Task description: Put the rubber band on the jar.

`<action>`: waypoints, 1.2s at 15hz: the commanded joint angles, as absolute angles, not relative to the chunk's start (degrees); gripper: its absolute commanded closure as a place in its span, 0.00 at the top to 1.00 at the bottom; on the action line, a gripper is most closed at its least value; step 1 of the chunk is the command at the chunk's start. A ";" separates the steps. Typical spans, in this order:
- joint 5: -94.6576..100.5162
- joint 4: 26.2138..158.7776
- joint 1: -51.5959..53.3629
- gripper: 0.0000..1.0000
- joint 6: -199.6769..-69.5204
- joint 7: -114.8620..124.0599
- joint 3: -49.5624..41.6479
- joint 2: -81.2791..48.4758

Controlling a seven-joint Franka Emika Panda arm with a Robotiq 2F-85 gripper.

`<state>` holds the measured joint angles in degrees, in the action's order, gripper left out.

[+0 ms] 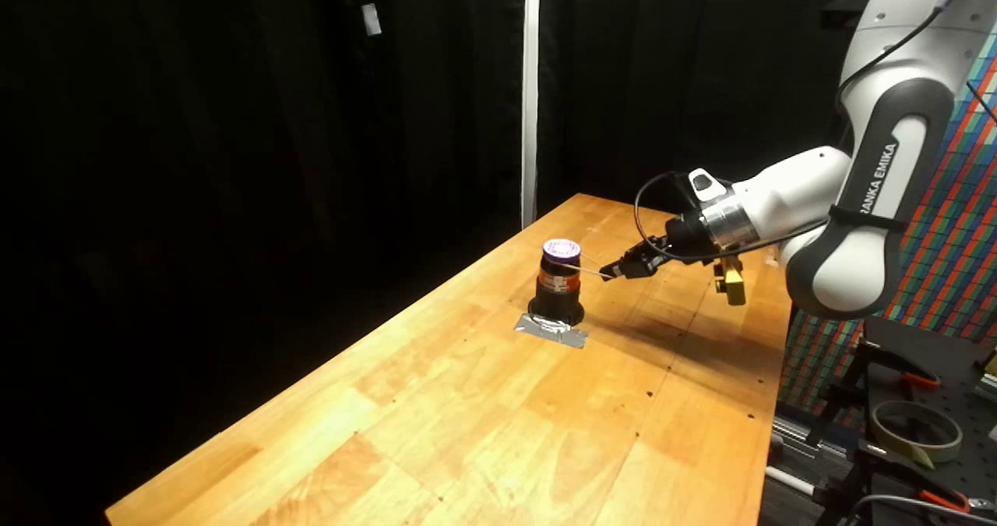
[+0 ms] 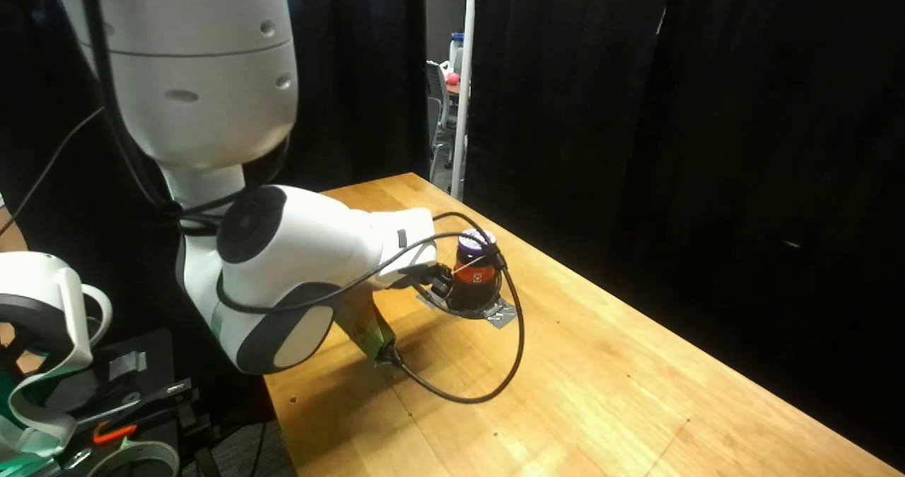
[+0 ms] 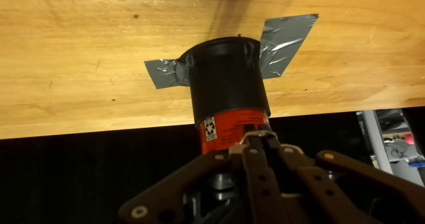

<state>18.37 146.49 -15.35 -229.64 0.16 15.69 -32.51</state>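
Observation:
The jar (image 1: pixel 558 280) stands upright on the table, dark with an orange label and a purple lid with a white top; it shows also in an exterior view (image 2: pixel 475 275) and in the wrist view (image 3: pixel 229 81). The rubber band (image 1: pixel 590 271) stretches as thin pale strands from the jar's upper part to my gripper (image 1: pixel 611 274). In the wrist view the band (image 3: pixel 255 132) crosses the camera side of both fingers (image 3: pixel 256 127). The fingers are nearly together beside the jar, with a narrow gap. The band's far part and the jar's lid are out of the wrist view.
Grey tape (image 3: pixel 289 46) holds the jar's black wider base to the wooden table (image 1: pixel 498 417). A black cable (image 2: pixel 520 350) loops from the arm. The table's far edge and black curtains (image 1: pixel 234 160) lie behind the jar. A white pole (image 1: pixel 530 82) stands there.

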 commanded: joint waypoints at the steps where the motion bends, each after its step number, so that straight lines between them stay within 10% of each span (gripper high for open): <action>1: 22.46 144.58 -11.80 0.10 -238.56 1.49 10.94 -37.44; 11: 23.08 134.58 -23.34 0.09 -242.18 -2.72 24.41 -44.93; 12: 23.46 136.28 -13.87 0.08 -248.97 2.41 14.75 -44.87; 13: 22.96 134.88 -25.60 0.09 -242.06 -4.28 26.62 -45.50; 18: 21.84 137.40 -24.28 0.47 -241.79 -4.70 24.26 -45.80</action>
<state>22.20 137.77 -22.89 -241.76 -2.67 23.07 -44.50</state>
